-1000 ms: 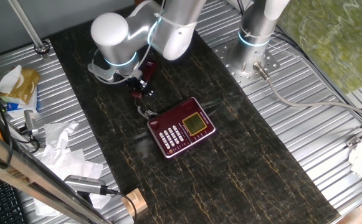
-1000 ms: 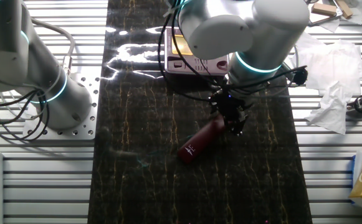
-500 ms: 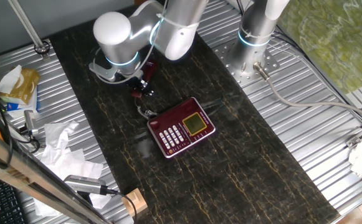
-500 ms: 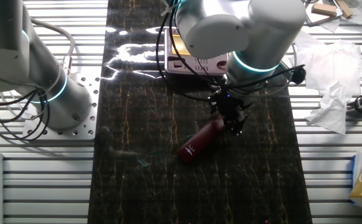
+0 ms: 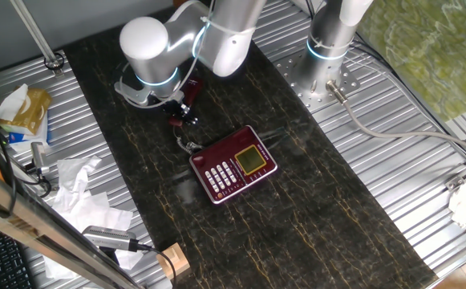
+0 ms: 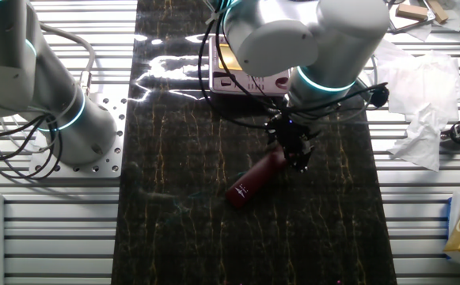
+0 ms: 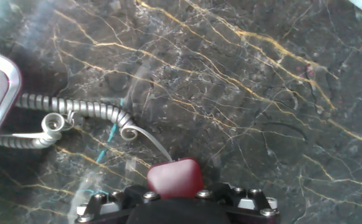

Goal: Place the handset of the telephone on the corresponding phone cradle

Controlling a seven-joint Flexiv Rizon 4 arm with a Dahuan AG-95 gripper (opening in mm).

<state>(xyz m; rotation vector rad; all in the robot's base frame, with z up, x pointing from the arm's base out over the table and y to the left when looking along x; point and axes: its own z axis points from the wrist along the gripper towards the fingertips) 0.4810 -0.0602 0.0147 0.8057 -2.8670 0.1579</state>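
One gripper (image 6: 296, 155) is clamped on one end of the handset (image 6: 253, 180), whose other end rests on the dark table (image 6: 174, 229), apart from the telephone (image 5: 233, 164). Judging by this, the grasp is made; next comes lifting and carrying it over to the cradle (image 5: 204, 185), minding the curly cord (image 7: 75, 118). No containers appear.

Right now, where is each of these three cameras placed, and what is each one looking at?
One fixed view: high up, looking down at the telephone; arm shows.
The other fixed view: high on the opposite side, looking at the handset in the end effector.
Hand view: on the hand, facing the tabletop and curly cord.
Both fixed views share the telephone.
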